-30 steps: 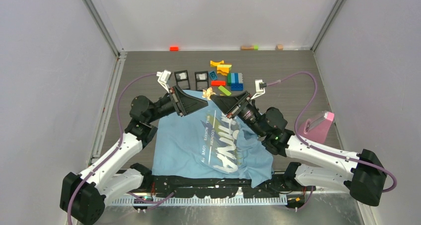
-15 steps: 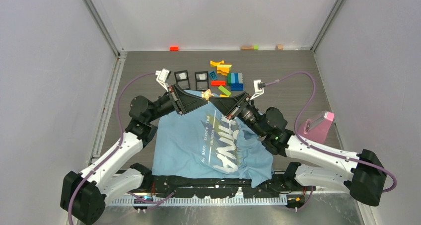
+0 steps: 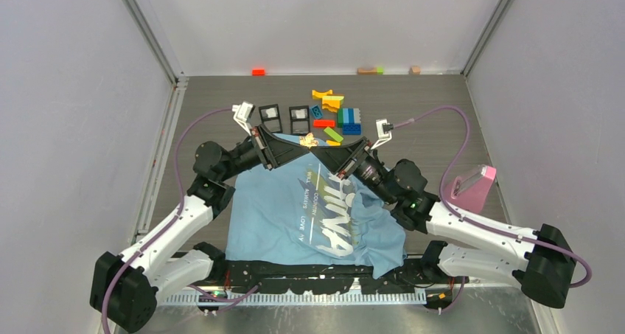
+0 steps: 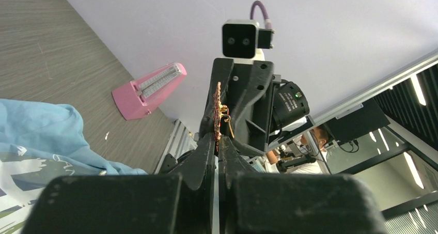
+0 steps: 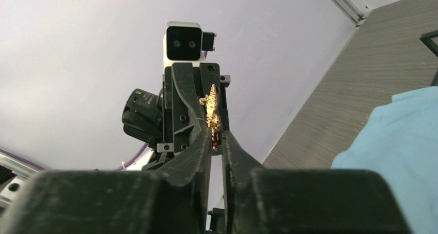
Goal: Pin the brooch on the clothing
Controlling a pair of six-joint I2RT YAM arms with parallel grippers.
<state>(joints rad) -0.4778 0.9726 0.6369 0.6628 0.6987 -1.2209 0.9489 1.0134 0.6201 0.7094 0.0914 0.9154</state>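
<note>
The tiny gold and pinkish-red brooch (image 3: pixel 310 139) hangs in the air above the far edge of the light blue T-shirt (image 3: pixel 295 209), which lies flat on the table. My left gripper (image 3: pixel 304 146) and right gripper (image 3: pixel 319 147) meet tip to tip there, and only the left one pinches the brooch. In the left wrist view my left gripper (image 4: pixel 217 141) is shut on the lower end of the brooch (image 4: pixel 217 110), with the right gripper's body just behind it. In the right wrist view my right gripper (image 5: pixel 216 136) is opening to let go of the brooch (image 5: pixel 212 110).
Coloured toy blocks (image 3: pixel 339 116) and two small black frames (image 3: pixel 270 115) lie just beyond the grippers. A pink wedge-shaped object (image 3: pixel 472 186) stands at the right. Small blocks (image 3: pixel 258 71) lie along the back wall. Walls close in both sides.
The two grippers stay tip to tip; the right one has edged slightly left and farther away. The brooch between them sits a little lower and flatter than before.
</note>
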